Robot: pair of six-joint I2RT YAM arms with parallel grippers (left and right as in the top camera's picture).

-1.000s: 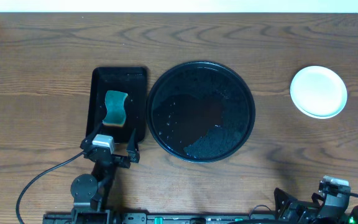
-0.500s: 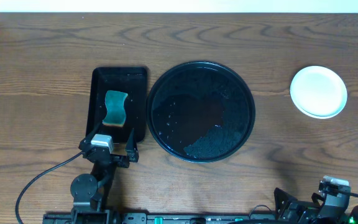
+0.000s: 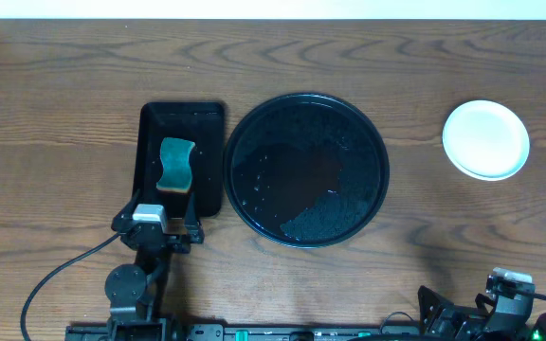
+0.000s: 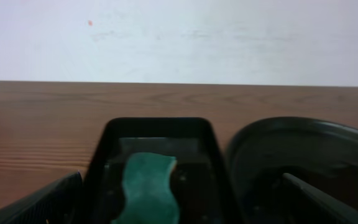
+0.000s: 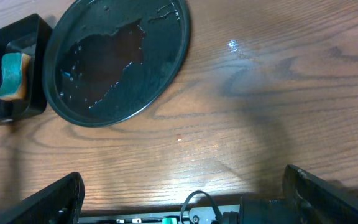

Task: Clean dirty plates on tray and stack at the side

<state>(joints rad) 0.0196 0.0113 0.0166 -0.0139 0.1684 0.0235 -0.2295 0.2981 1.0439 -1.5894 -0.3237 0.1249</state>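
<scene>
Plates (image 3: 485, 140) stacked far right, round tray (image 3: 292, 175) bare; our left gripper (image 3: 157, 218) and right gripper (image 5: 186, 198) gape empty, the left too high to nudge the rectangular tray (image 3: 150, 128).

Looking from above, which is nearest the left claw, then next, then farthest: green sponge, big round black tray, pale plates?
1. green sponge, just ahead of the left gripper.
2. big round glossy black tray, to the right.
3. pale round plates, far right.
</scene>
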